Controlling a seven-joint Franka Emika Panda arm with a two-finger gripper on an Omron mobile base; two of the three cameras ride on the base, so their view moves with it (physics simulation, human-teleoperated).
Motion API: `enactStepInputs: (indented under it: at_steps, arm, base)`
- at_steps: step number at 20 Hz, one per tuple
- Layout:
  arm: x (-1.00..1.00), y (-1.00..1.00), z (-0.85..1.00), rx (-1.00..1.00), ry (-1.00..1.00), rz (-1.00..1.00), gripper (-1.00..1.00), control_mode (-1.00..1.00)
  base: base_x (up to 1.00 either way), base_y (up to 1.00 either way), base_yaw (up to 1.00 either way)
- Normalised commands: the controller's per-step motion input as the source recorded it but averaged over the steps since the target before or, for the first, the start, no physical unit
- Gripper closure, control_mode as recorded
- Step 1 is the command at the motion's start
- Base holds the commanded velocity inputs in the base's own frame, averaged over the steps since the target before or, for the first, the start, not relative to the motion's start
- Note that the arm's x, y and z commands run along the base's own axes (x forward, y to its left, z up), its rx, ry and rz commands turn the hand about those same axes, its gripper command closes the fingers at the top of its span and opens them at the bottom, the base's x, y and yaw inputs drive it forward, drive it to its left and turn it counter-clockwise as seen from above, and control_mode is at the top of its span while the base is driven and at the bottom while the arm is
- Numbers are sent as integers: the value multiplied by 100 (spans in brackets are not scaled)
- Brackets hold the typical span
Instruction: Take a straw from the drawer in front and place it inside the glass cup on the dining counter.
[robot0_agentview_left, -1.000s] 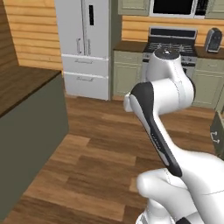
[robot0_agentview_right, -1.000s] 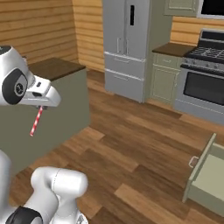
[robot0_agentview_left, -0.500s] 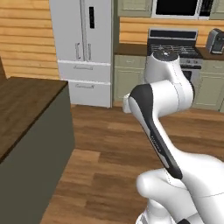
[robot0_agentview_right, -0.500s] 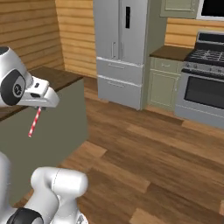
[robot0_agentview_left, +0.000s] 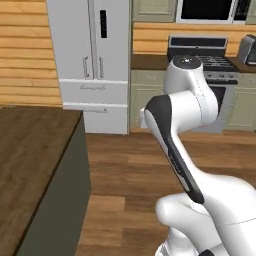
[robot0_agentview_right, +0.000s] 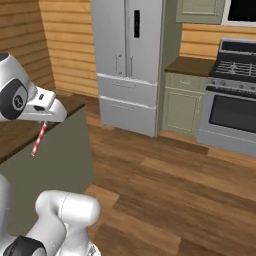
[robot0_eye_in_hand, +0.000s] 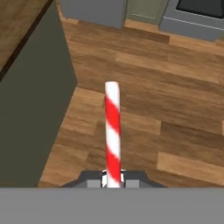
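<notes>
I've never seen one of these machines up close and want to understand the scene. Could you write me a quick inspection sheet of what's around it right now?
Surface: dining counter, dark wood-grain top on a dull green base, at the robot's left.
Job's things: straw, red-and-white striped, held upright over the wood floor, beside the counter's corner.
Clutter: nothing seen.
Claw: claw shut on the straw's upper end; in the right base view the straw hangs below the hand.
Cables: nothing seen.
Surroundings: grey fridge, stove, sage-green cabinets, plank walls, wood floor.
</notes>
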Motion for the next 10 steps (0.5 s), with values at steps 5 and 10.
enactStepInputs:
  at_steps: [5, 10]
  arm:
    - [0, 0, 0, 0, 0, 0, 100, 100]
    - [0, 0, 0, 0, 0, 0, 100, 100]
  base:
    - [100, 2, -3]
    - [100, -11, 15]
